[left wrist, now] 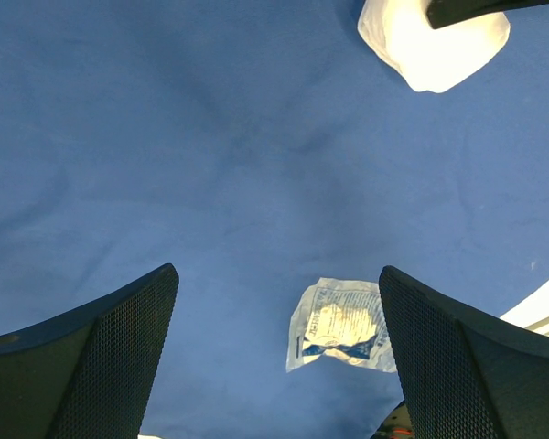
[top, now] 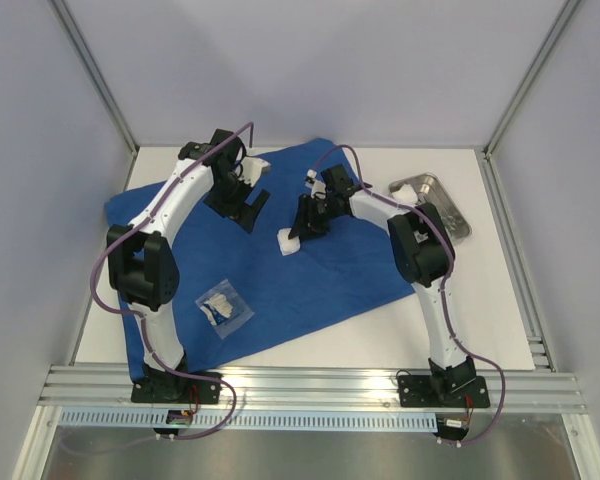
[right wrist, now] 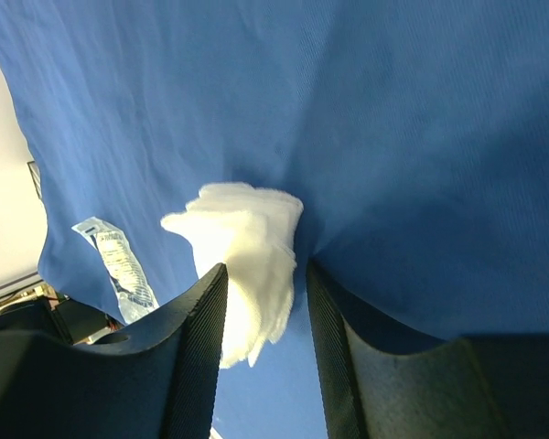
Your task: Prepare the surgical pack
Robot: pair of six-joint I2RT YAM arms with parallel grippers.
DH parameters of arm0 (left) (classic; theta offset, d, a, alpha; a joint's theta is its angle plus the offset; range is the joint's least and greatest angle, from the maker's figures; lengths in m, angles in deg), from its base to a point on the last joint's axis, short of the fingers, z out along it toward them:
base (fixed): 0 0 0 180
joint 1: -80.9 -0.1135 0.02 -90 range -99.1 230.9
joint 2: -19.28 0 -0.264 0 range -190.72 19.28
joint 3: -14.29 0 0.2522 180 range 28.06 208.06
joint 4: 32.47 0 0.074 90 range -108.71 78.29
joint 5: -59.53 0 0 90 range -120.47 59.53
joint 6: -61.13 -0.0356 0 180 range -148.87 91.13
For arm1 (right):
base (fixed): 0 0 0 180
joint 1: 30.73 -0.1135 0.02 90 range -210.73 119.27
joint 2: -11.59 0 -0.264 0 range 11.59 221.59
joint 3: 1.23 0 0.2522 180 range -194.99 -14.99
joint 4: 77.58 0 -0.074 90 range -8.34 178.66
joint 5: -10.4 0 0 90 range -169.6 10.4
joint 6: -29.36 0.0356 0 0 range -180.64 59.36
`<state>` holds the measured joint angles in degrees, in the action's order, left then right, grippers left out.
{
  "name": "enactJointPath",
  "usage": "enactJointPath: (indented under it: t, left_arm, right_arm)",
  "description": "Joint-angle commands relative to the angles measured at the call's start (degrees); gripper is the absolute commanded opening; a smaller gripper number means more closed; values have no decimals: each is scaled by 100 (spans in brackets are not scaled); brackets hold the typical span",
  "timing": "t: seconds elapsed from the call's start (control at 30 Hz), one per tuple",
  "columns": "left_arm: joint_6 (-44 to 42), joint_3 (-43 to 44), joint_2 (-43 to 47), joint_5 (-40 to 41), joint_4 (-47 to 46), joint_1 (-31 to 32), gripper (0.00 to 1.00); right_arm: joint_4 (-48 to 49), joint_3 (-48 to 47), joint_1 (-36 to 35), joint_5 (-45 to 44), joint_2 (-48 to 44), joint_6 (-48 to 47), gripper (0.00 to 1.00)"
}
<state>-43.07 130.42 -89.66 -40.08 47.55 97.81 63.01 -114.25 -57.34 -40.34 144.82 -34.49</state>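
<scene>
Right arm (top: 420, 250) bends forward, fingers (right wrist: 201, 347) seemingly pinching gauze (right wrist: 247, 242) over drape (right wrist: 421, 137).

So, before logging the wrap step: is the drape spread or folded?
Spread: the drape lies flat as one open sheet on the table, a clear packet on top.

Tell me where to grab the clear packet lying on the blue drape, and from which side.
Take the clear packet by one corner, coming straight down from above: it lies flat and thin on the blue drape, so a sideways approach would likely catch cloth. The open left claw is free for it.
</scene>
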Motion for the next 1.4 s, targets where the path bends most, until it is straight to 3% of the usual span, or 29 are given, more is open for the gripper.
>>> enactJointPath:
  t: [0.0, 0.37, 0.47, 0.6, 0.77, 1.0, 1.13, 1.23, 1.37]
  left_arm:
    - [84, 29, 49, -129, 54, 23, 100]
    - [57, 11, 66, -226, 54, 23, 100]
    - [57, 11, 66, -226, 45, 23, 100]
    - [57, 3, 93, -217, 54, 23, 100]
    - [22, -59, 146, -147, 27, 23, 100]
    - [5, -76, 268, -33, 27, 23, 100]
    - [-13, -112, 277, 20, 19, 23, 100]
    - [-22, -94, 242, 29, 27, 14, 100]
    - [-39, -41, 181, 38, 71, 6, 100]
  right_arm:
    - [25, -304, -99, -95, 317, 39, 42]
    - [-168, -708, -239, -33, 590, 48, 38]
    - [-169, -726, -231, 63, 590, 92, 26]
    - [-177, -779, -222, 265, 503, 179, 0]
    - [436, -507, 23, 494, -208, 827, 0]
    - [3395, 1267, 1604, -23, -1991, 2786, 0]
    - [4049, 2190, 2946, -874, -2468, 3272, 0]
    - [4585, 2701, 3546, -1402, -2495, 3763, 0]
    - [4754, 2895, 3847, -2115, -2337, 3784, 1]
